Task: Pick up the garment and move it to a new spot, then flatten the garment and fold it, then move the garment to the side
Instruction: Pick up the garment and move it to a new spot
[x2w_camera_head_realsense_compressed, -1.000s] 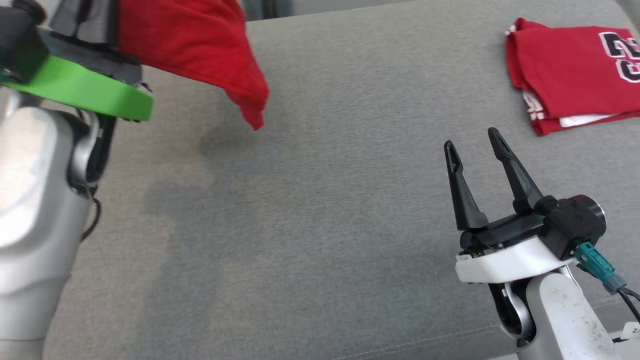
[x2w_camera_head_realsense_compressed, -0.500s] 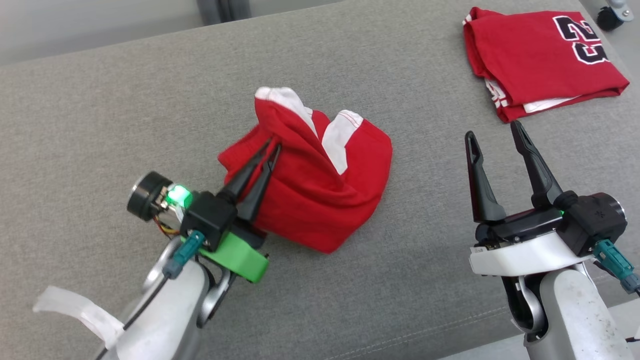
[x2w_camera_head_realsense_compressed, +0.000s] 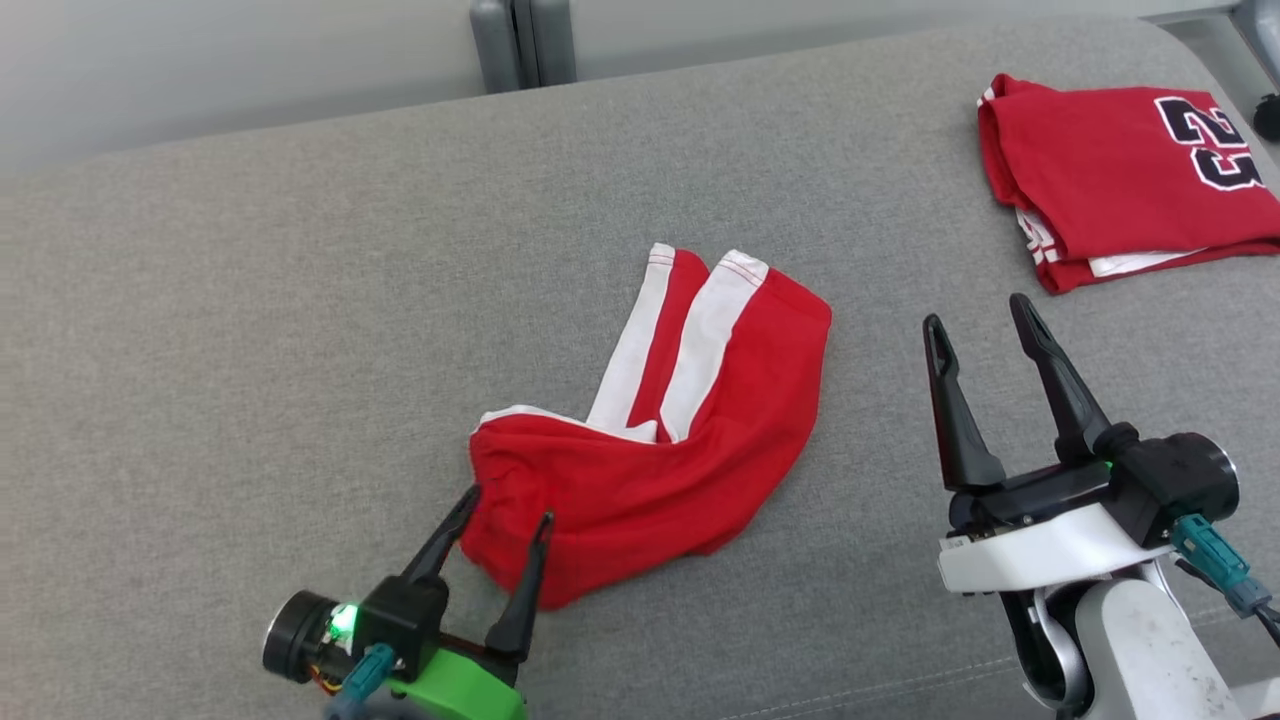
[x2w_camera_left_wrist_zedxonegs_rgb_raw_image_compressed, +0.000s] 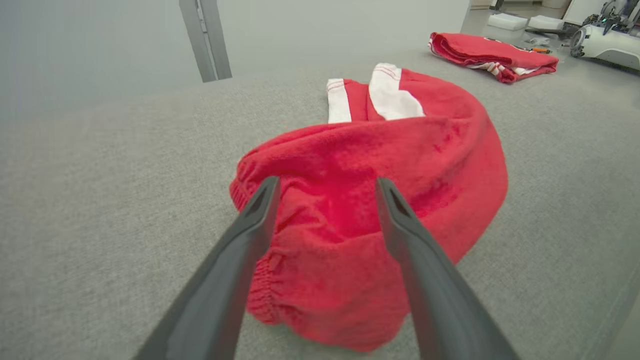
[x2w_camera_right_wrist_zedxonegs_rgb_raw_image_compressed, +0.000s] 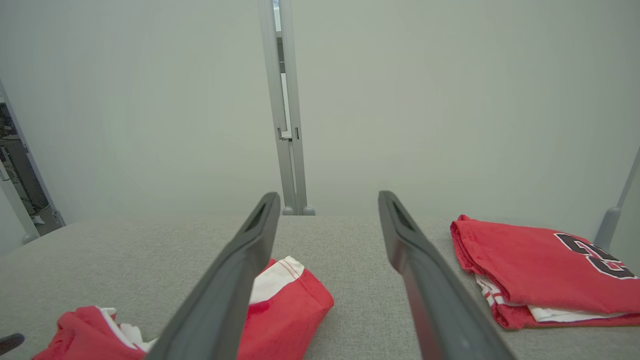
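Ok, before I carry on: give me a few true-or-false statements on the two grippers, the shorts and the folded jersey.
1. The left gripper has its jaws open at the near edge of the red shorts. True.
2. The right gripper is shut on the shorts. False: its jaws are open and empty, off to the shorts' right.
3. The shorts lie spread flat on the grey cushion. False: they sit bunched in a hump.
4. A folded red jersey lies at the cushion's far right. True.
5. The jersey touches the shorts. False: bare cushion separates them.
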